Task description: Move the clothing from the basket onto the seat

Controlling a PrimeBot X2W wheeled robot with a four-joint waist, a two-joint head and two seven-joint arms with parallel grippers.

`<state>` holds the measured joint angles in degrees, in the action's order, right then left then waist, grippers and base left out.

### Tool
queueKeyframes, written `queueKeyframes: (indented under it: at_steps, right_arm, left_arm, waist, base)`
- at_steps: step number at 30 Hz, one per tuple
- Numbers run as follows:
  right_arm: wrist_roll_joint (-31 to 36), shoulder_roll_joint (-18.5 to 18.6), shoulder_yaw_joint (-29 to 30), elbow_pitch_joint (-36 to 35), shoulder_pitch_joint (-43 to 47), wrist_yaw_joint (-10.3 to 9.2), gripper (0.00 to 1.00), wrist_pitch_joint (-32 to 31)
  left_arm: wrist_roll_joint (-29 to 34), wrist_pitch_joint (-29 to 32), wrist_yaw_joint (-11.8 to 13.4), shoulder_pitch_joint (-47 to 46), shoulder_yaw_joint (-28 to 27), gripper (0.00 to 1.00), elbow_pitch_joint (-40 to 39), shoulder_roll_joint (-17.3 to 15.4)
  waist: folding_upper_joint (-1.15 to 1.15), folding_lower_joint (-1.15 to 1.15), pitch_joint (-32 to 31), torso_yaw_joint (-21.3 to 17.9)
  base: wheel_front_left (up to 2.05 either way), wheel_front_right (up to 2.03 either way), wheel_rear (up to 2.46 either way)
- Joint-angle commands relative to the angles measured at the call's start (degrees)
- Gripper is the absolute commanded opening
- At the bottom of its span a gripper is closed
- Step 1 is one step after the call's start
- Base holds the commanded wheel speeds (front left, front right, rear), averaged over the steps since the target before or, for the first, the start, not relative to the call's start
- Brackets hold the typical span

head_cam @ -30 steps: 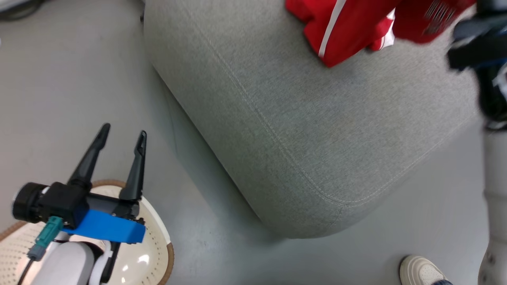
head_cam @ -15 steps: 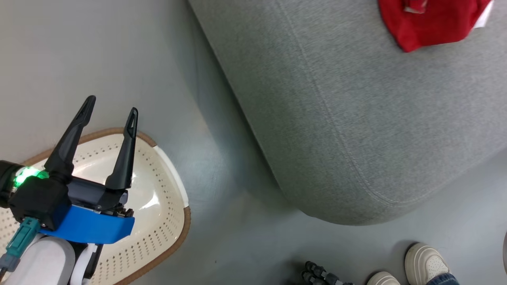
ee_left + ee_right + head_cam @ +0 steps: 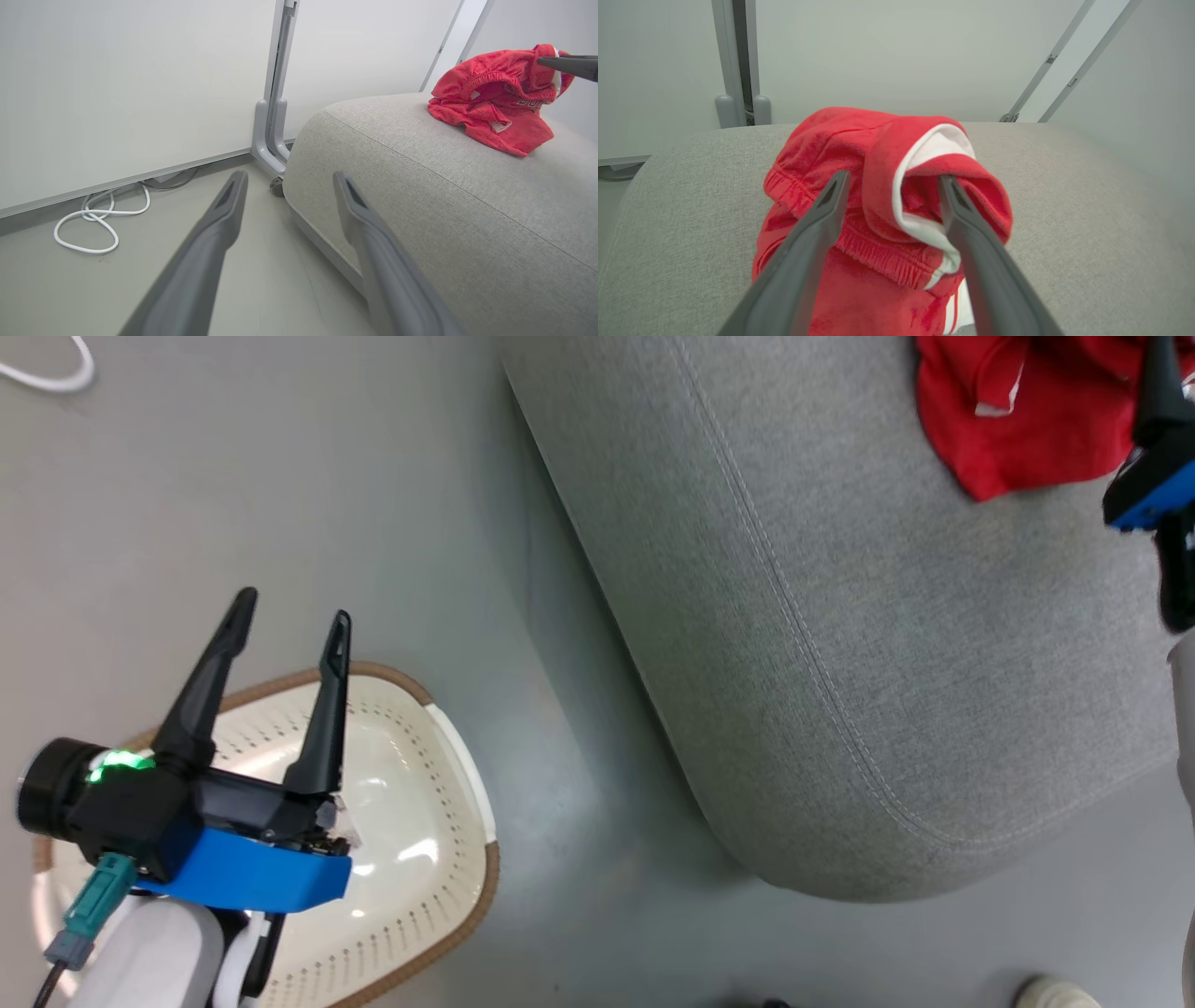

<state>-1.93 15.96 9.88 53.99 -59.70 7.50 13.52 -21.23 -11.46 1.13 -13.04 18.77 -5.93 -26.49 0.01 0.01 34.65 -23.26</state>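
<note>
The red clothing [image 3: 1027, 420] lies heaped on the light grey seat [image 3: 840, 616]. In the right wrist view my right gripper [image 3: 892, 179] is open, its fingers either side of a white-trimmed fold of the clothing [image 3: 859, 140] resting on the seat [image 3: 691, 186]. One right finger also shows at the heap [image 3: 495, 102] in the left wrist view. My left gripper [image 3: 292, 609] is open and holds nothing, hanging over the cream basket [image 3: 490, 877] on the floor. What shows of the basket's inside is bare; my left arm hides the rest.
The basket stands on grey floor left of the seat's rounded corner. A white cable [image 3: 93, 219] loops on the floor by the wall, near a grey post [image 3: 275, 93]. A person's pale shoe [image 3: 1055, 994] shows at the bottom right.
My right gripper has opened and let go of the red clothing, which now rests on the seat. The head camera has shifted. The left gripper stays open over the basket.
</note>
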Motion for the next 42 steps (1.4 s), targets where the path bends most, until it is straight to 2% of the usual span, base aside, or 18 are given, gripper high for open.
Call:
queueKeyframes:
  at_steps: [1, 7, 11, 15, 18, 25, 30, 32, 42]
  right_arm:
    - [0.3, 0.3, -0.5, 0.2, 1.5, -0.01, 1.0, 0.4]
    - [-0.9, 0.1, -4.0, -1.3, 9.2, -0.01, 1.0, 1.0]
    - [-2.7, -0.4, -6.7, -5.2, 16.1, -0.01, 1.0, 1.1]
    - [-4.2, -0.9, -8.6, -11.4, 24.0, -0.01, 1.0, 0.7]
    - [-4.2, -1.4, -9.1, -16.9, 29.4, -0.01, 1.0, -0.4]
    - [-2.9, -4.8, -8.5, -32.4, 41.8, -0.01, 1.0, -3.7]
    - [-2.1, -8.3, -7.7, -42.8, 51.0, -0.01, 1.0, -7.1]
    - [-1.9, -9.4, -7.2, -44.8, 53.3, -0.01, 1.0, -7.8]
    - [-1.8, -12.4, -6.3, -47.6, 58.9, -0.01, 1.0, -9.2]
  left_arm:
    - [-0.5, -0.8, -0.2, 0.0, 0.1, 1.0, 0.8, 0.6]
    - [-2.4, -3.3, -0.6, 1.6, 0.4, 1.0, 7.3, 5.6]
    - [-3.5, -3.7, -0.6, 3.1, -1.0, 1.0, 11.2, 8.8]
    - [-3.0, -3.8, -0.6, 4.9, -3.9, 1.0, 13.3, 12.1]
    - [-2.4, -3.8, -1.4, 6.9, -6.0, 1.0, 14.3, 14.0]
    - [-0.5, -3.8, -2.6, 11.1, -11.7, 1.0, 16.1, 17.9]
    - [1.0, -3.8, -3.7, 14.2, -16.0, 1.0, 17.5, 20.0]
    - [1.4, -3.8, -4.2, 14.9, -16.9, 1.0, 18.0, 20.4]
    - [3.1, -3.8, -5.7, 16.6, -19.8, 1.0, 20.9, 21.5]
  waist:
    - [-0.01, -0.01, -2.0, -0.4]
    - [-0.01, -0.01, -11.0, 2.4]
    - [-0.01, -0.01, -16.9, 4.9]
    - [-0.01, -0.01, -22.2, 7.8]
    - [-0.01, -0.01, -25.4, 9.7]
    - [-0.01, -0.01, -30.3, 14.9]
    - [-0.01, -0.01, -32.9, 19.8]
    - [-0.01, -0.01, -33.6, 20.9]
    - [-0.01, -0.01, -35.0, 23.0]
  base:
    - [0.0, 0.0, 0.0]
    - [0.0, 0.0, 0.0]
    - [0.0, 0.0, 0.0]
    - [0.0, 0.0, 0.0]
    - [0.0, 0.0, 0.0]
    - [0.0, 0.0, 0.0]
    - [0.0, 0.0, 0.0]
    - [0.0, 0.0, 0.0]
    - [0.0, 0.0, 0.0]
